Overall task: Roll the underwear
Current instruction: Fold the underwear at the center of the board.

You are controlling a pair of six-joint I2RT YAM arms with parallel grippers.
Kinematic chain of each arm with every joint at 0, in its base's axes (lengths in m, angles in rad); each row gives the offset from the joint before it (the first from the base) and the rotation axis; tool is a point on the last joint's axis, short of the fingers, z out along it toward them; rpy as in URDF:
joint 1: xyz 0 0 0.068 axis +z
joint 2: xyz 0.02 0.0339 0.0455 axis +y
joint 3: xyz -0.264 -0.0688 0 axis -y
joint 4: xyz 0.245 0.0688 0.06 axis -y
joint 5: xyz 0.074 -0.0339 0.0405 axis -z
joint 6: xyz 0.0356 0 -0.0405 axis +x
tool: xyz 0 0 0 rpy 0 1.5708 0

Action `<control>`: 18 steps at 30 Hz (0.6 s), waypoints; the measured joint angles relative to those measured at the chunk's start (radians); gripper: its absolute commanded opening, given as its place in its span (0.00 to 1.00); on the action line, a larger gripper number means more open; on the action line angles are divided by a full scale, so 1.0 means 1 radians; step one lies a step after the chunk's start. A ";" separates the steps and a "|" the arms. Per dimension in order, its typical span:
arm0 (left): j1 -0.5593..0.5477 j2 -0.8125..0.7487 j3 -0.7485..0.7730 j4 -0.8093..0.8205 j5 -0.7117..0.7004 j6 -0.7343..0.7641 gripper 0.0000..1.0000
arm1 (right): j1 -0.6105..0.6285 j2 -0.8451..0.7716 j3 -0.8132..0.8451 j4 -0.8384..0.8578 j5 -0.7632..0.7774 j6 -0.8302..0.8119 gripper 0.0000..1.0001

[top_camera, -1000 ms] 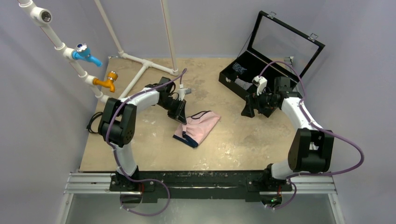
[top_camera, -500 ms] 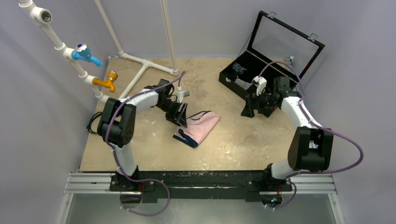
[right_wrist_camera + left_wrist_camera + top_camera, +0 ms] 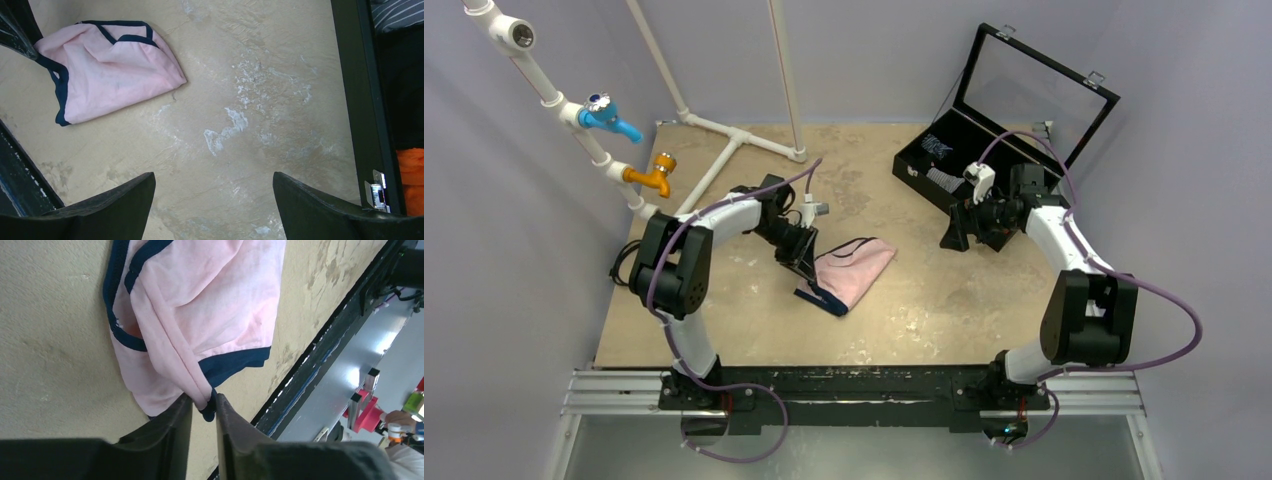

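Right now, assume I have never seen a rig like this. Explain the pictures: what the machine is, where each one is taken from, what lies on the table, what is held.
The machine is two robot arms bolted at the near edge of a table, each ending in a two-finger gripper. One picture looks down from above and behind the arms. The other two come from small cameras on the left and right wrists, so each shows its own fingers. On the table lies pink underwear with dark blue trim. The left gripper is closed on a fold at its edge. The right gripper is open and holds nothing. It sits beside a black case with its lid up, which holds an orange cloth and a striped cloth. At the far left stand white pipes with taps.
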 measured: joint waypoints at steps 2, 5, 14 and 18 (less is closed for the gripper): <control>0.000 0.000 0.000 -0.006 0.008 0.003 0.05 | 0.000 0.001 0.000 -0.001 0.000 0.000 0.88; 0.000 0.003 0.002 -0.028 0.013 0.016 0.00 | 0.000 0.001 0.000 0.000 0.000 0.000 0.89; 0.000 0.004 0.032 -0.150 0.026 0.053 0.00 | 0.000 0.003 0.000 0.000 -0.006 0.000 0.89; 0.000 0.006 0.056 -0.212 0.061 0.069 0.00 | 0.000 0.005 0.000 0.000 -0.009 0.000 0.89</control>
